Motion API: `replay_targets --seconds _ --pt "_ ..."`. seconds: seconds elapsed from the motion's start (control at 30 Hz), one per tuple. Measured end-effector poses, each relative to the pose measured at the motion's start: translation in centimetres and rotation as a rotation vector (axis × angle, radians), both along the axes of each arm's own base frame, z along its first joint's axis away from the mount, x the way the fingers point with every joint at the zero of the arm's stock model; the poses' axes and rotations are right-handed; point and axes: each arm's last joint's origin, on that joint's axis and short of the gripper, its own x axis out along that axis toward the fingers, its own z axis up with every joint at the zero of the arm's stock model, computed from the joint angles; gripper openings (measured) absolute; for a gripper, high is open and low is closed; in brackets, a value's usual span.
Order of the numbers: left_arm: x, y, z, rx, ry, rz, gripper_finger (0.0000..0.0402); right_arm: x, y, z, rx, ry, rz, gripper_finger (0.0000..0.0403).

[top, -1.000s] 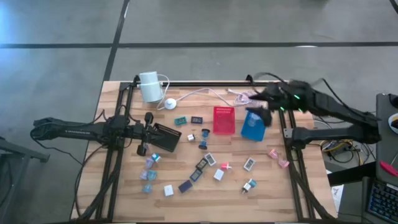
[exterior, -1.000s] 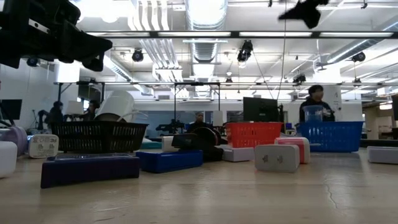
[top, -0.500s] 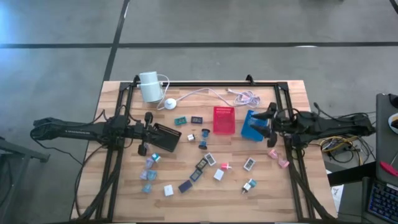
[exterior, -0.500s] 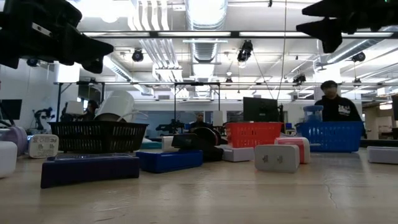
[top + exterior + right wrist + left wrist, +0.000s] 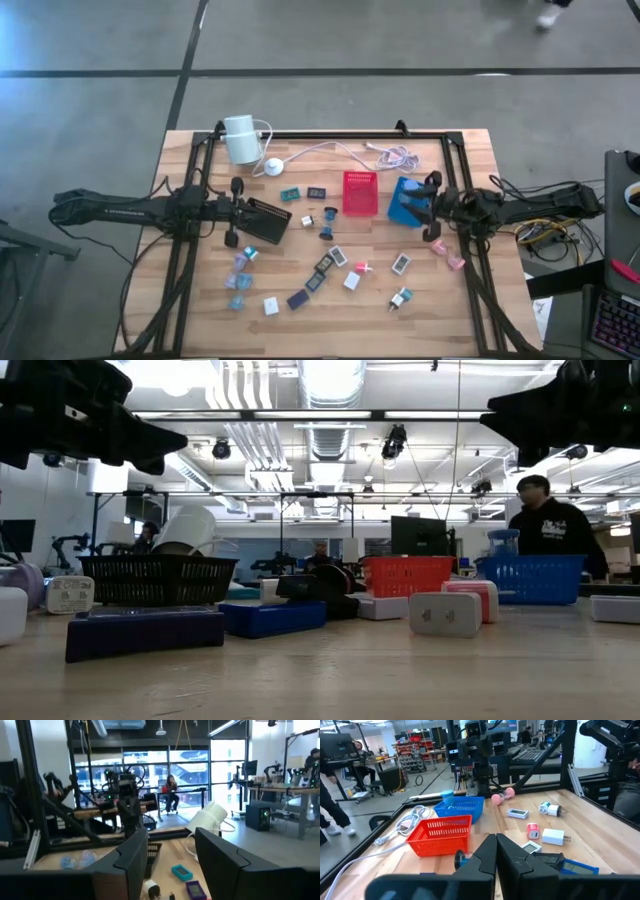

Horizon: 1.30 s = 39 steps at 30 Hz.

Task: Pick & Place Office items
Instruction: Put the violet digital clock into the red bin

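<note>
Small office items (image 5: 330,262) in white, teal, pink and dark colours lie scattered flat on the wooden table (image 5: 200,310); several also show in the left wrist view (image 5: 551,836). My left gripper (image 5: 232,212) hangs level at the table's left, just beside the black tray (image 5: 268,220), with its fingers shut (image 5: 496,855) on nothing. At the table's right my right gripper (image 5: 428,208) is level beside the blue tray (image 5: 405,200). Its fingers stand open (image 5: 172,865) with nothing between them. Both grippers hang well above the table top in the low view.
A red tray (image 5: 359,193) stands between the black and the blue one. A white cylinder (image 5: 240,138) with its cable (image 5: 330,150) and round puck (image 5: 272,167) lies at the far left. A black frame (image 5: 330,135) borders the table. A person (image 5: 555,535) stands beyond it.
My right gripper has come down from high over the table's far right part, toward the near edge, to a spot beside the blue tray. It has turned somewhat, staying near level. The left arm and the items have kept still.
</note>
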Motion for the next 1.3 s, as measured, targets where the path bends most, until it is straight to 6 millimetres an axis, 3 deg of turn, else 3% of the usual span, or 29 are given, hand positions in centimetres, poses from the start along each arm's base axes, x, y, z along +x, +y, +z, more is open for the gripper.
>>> replay_targets --seconds 0.37,0.6,0.8,0.87,0.97,1.1,1.2,1.3 --pt "0.0 0.0 0.0 0.003 0.002 0.0 0.0012 0.0 0.2 -0.3 -0.03 0.02 0.05 0.0106" --pt "0.0 0.0 0.2 -0.129 0.084 0.031 0.0012 0.1 0.7 0.7 -0.009 -0.014 0.146 0.0061" --pt "0.1 1.0 2.8 -0.151 0.247 0.398 0.0011 0.0 1.3 1.0 -0.069 -0.01 0.135 0.0032" --pt "0.6 1.2 4.2 -0.133 0.301 0.439 0.0006 0.0 1.2 1.0 -0.073 -0.009 0.108 0.0027" --pt "2.5 1.3 6.5 -0.109 0.372 0.445 0.0004 0.0 1.2 1.2 -0.071 -0.014 0.105 0.0023" --pt "6.5 2.3 9.2 -0.02 0.52 0.463 0.0004 0.1 1.2 1.6 -0.07 -0.024 0.104 0.0022" --pt "10.1 4.4 9.9 0.021 0.653 0.466 0.0002 0.1 1.3 1.6 -0.07 -0.022 0.112 0.0022" --pt "13.6 6.6 9.4 0.034 0.761 0.327 0.0003 0.1 1.3 1.4 -0.072 -0.005 0.119 0.0022"
